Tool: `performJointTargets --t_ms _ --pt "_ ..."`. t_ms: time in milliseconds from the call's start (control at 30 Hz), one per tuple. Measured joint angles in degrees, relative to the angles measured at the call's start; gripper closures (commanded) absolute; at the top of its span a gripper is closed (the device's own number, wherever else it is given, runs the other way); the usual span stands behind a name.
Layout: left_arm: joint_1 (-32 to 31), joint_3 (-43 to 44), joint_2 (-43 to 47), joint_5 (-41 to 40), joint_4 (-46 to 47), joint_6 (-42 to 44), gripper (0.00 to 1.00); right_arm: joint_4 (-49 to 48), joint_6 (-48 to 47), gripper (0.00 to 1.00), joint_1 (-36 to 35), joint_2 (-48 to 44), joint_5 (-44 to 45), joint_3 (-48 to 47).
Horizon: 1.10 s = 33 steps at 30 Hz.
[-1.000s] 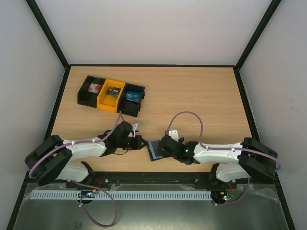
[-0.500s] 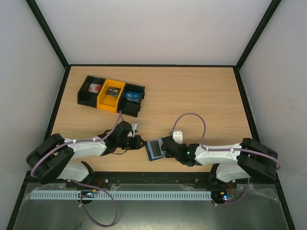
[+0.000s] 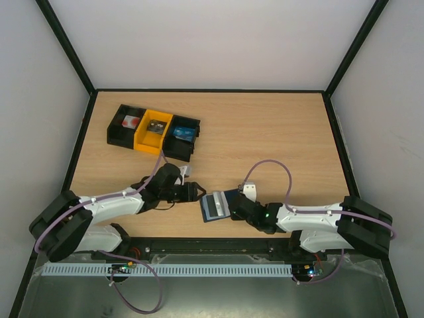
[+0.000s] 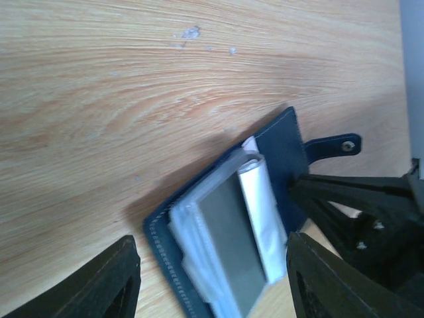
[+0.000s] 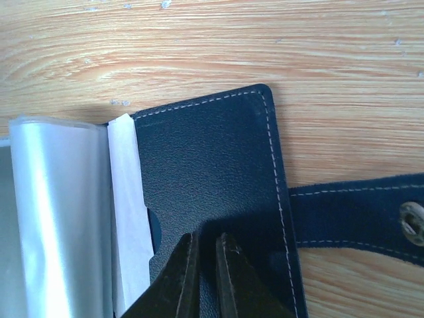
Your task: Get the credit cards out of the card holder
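Observation:
The card holder (image 3: pixel 213 207) lies open on the wood between my two grippers, its dark stitched cover (image 5: pixel 212 165) spread flat. Clear plastic sleeves (image 4: pixel 225 232) hold a grey flat piece and a white slip (image 5: pixel 126 199). The credit cards do not show as such. My left gripper (image 3: pixel 197 192) is open, its jaws (image 4: pixel 211 242) standing wide on either side of the sleeves and touching nothing. My right gripper (image 3: pixel 232 204) is shut to a thin slit (image 5: pixel 207 238), tips resting on the middle of the cover's inner face. Its fingers (image 4: pixel 344 192) show at the holder's right edge.
A snap strap (image 5: pixel 358 212) sticks out from the cover's right side. At the back left stands a row of bins: black (image 3: pixel 126 129), yellow (image 3: pixel 154 131) and black (image 3: pixel 182 138), with a red-and-white item (image 3: pixel 129 122) in the first. Black frame walls edge the table.
My left gripper has gone from shut to wide open. The right jaws have closed down to a slit on the cover. The holder has barely shifted.

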<state>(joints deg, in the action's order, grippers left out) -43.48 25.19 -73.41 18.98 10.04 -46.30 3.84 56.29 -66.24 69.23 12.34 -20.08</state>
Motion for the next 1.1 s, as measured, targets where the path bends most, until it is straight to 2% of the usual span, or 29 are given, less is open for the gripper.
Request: performJointTargets --t_ms 100,400,900,1100 --pt "-0.5 0.0 -0.1 1.7 2.1 -1.2 0.29 -1.6 1.3 0.94 0.0 0.0 0.1 0.7" --pt "-1.6 -0.1 -4.0 7.5 13.5 -4.2 0.24 -5.8 4.4 0.94 0.0 -2.4 0.2 4.1" --pt "-1.7 4.0 -17.0 10.2 22.1 -6.1 0.25 -5.6 4.6 0.94 0.0 -5.7 -0.1 6.1" --pt "-4.2 6.2 -21.9 12.7 25.0 -8.4 0.26 -5.5 4.6 0.94 0.0 -6.9 0.0 6.8"
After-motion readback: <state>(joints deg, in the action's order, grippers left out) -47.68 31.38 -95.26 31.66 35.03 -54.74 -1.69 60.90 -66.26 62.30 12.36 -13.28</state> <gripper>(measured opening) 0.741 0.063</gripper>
